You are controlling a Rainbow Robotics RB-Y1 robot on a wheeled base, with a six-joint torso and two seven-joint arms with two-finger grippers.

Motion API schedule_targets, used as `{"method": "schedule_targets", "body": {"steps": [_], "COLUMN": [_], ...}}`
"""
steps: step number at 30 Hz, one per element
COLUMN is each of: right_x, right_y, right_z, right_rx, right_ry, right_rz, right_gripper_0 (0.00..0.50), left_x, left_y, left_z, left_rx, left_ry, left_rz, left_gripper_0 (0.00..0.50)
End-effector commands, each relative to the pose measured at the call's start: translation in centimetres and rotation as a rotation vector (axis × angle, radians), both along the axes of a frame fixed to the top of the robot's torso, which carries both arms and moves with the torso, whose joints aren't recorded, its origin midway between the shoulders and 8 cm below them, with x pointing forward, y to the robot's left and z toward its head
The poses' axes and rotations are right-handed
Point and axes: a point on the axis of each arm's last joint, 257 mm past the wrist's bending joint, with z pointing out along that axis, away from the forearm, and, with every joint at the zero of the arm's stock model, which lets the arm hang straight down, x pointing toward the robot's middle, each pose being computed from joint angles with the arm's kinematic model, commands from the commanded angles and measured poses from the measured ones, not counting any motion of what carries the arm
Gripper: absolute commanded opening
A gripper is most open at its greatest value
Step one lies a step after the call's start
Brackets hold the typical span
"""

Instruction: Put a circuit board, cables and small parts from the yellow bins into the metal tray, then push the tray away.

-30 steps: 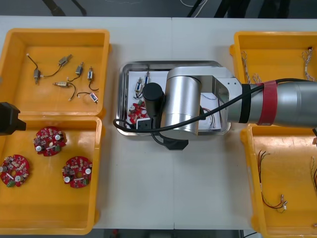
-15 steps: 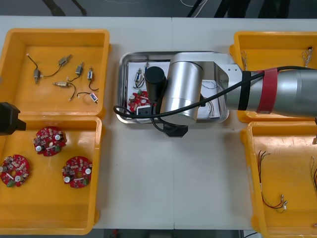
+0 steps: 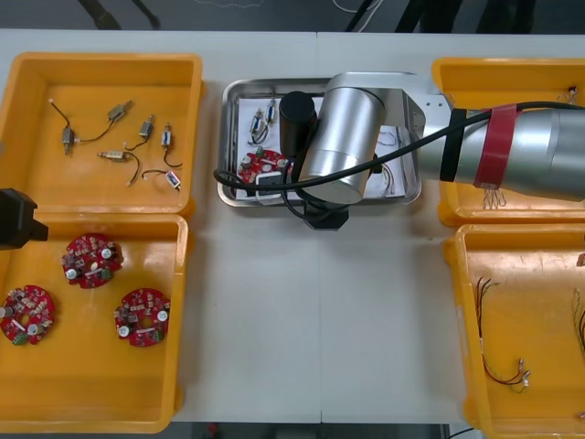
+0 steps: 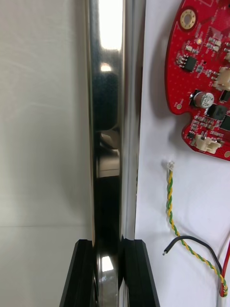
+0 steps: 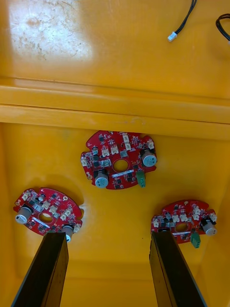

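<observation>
One rim grip: your right end effector clamps the metal tray for pushing; your left end effector hangs spread over circuit boards.

I see the metal tray has a polished, mirror-bright rim and a matt white lining like paper. The yellow bins are glossy moulded plastic; the worktop looks smooth and matt.

Electronics lab or kitting workshop. Light surface carries yellow bins sorted by stock: round red circuit boards, cables, small metal parts. Shiny metal tray sits between them.
</observation>
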Motion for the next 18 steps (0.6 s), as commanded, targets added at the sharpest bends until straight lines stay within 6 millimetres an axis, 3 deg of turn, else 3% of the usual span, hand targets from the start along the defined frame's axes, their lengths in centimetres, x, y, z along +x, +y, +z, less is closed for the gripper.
{"method": "schedule_targets", "body": {"steps": [1,18], "right_x": [1.8,4.2], "right_y": [2.7,2.9], "right_z": [3.9,5.1], "right_rx": [0.039,0.080], "right_ry": [-0.062,-0.071], "right_rz": [0.054,0.053], "right_gripper_0": [0.000,0.000], "left_x": [0.2,0.2], "left_y": [-0.2,-0.2], "left_z": [0.9,0.9], "left_rx": [0.014,0.014], "left_ry": [-0.040,-0.040], "left_rz": [-0.050,-0.050], "left_gripper_0": [0.500,0.500]}}
